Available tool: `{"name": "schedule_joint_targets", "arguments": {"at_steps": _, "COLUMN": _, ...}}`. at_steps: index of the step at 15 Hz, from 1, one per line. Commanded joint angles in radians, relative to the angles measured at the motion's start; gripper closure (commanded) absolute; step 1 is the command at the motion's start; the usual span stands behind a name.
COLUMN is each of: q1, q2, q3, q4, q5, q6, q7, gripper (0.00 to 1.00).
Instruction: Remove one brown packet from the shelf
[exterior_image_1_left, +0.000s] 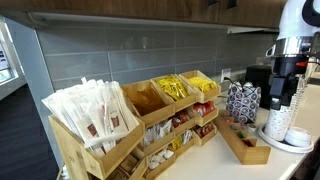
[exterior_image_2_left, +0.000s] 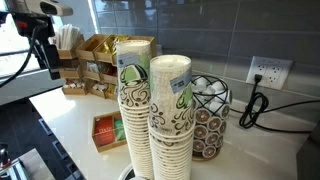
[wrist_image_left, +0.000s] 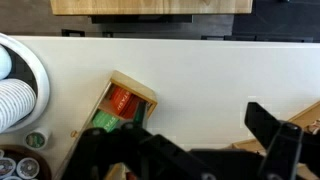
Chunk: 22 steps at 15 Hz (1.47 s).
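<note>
The shelf (exterior_image_1_left: 100, 150) is a light wooden tiered rack at the left of the counter; it also shows far back in an exterior view (exterior_image_2_left: 95, 72). The brown packets (exterior_image_1_left: 147, 98) fill an upper middle bin, between the white paper-wrapped sticks (exterior_image_1_left: 95, 110) and the yellow sachets (exterior_image_1_left: 177, 88). My gripper (exterior_image_1_left: 285, 88) hangs above the small wooden tray, close to the shelf. It also shows in the other exterior view (exterior_image_2_left: 45, 58). In the wrist view its fingers (wrist_image_left: 200, 140) are spread wide with nothing between them. The shelf bins show in part at the right edge of the wrist view.
A small low wooden tray (wrist_image_left: 125, 100) with red and green packets lies under the gripper, also seen in both exterior views (exterior_image_1_left: 246, 148) (exterior_image_2_left: 105, 130). Stacked paper cups (exterior_image_2_left: 160, 110) (exterior_image_1_left: 280, 122), a wire pod holder (exterior_image_1_left: 242, 100) and a dark machine (exterior_image_1_left: 256, 78) stand nearby.
</note>
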<state>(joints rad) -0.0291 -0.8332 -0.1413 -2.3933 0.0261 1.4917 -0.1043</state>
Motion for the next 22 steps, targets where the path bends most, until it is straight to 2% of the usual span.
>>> {"name": "schedule_joint_targets", "arguments": {"at_steps": 1, "q1": -0.011, "q2": 0.003, "q3": 0.007, "q4": 0.003, "q5": 0.005, "q6": -0.003, "q7": -0.007, "gripper": 0.0}}
{"name": "schedule_joint_targets", "arguments": {"at_steps": 12, "q1": -0.011, "q2": 0.003, "q3": 0.007, "q4": 0.003, "q5": 0.005, "q6": -0.003, "q7": -0.007, "gripper": 0.0}}
{"name": "schedule_joint_targets", "arguments": {"at_steps": 17, "q1": 0.03, "q2": 0.029, "q3": 0.105, "q4": 0.013, "q5": 0.085, "q6": 0.039, "q7": 0.059, "gripper": 0.0}}
{"name": "schedule_joint_targets", "arguments": {"at_steps": 22, "q1": 0.064, "q2": 0.05, "q3": 0.212, "q4": 0.009, "q5": 0.231, "q6": 0.118, "q7": 0.167, "gripper": 0.0}}
